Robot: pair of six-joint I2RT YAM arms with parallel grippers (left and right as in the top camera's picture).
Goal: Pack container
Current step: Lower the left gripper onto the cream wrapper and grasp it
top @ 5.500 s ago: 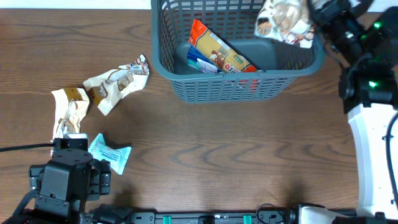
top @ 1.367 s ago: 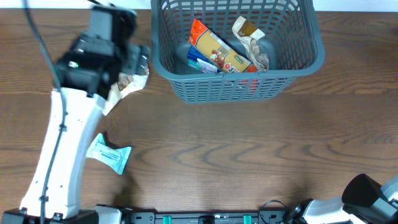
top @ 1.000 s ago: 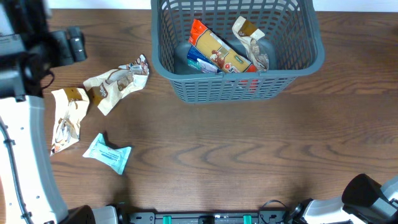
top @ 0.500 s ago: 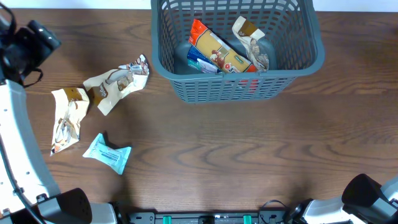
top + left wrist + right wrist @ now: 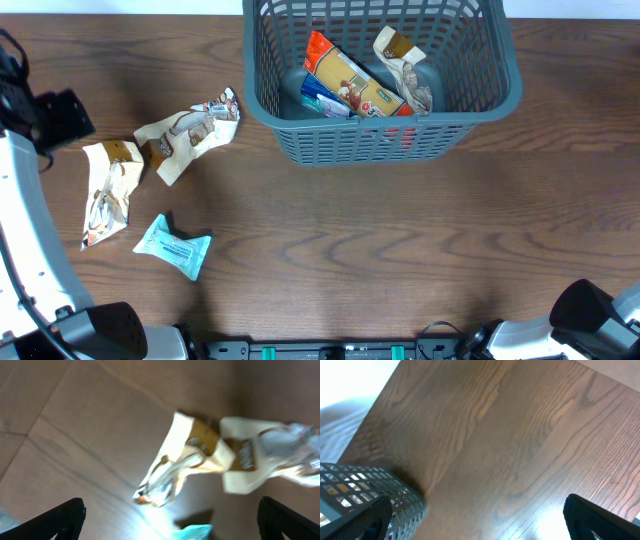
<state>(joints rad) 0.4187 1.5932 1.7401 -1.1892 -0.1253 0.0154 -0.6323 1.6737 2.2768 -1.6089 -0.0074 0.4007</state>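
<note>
A: Where do we locate the container?
B: We find the container (image 5: pixel 350 143) at the far edge of the counter (image 5: pixel 400 250), right of centre in the overhead view. It stands upright with its open side up. One corner of its slotted wall also shows at the lower left of the right wrist view.

A: What do we read inside it?
B: Three items. An orange-and-yellow packet (image 5: pixel 352 78) lies diagonally across the bottom. A blue-and-white packet (image 5: pixel 322 103) lies partly under its left end. A crumpled beige wrapper (image 5: pixel 405 68) rests against its right end.

A: What do we record outside it?
B: Three packets, all left of the container and apart from it. A brown-and-white crumpled packet (image 5: pixel 185 135) lies nearest the container. A beige packet (image 5: pixel 108 190) lies to its left, and the two overlap at one corner in the left wrist view. A light-blue packet (image 5: pixel 175 245) lies nearer the front edge, separate from both.

A: State of the left hand?
B: The left hand (image 5: pixel 172 515) is held over the counter's left side. Its fingers (image 5: pixel 65 517) sit in opposite lower corners of a blurred wrist view, spread wide with nothing between them.

A: And the right hand?
B: The right hand (image 5: pixel 477 517) looks onto bare counter. Its fingertips are likewise wide apart and grip nothing. Overhead, we see only part of the right arm (image 5: pixel 600 320), at the lower right corner.
</note>
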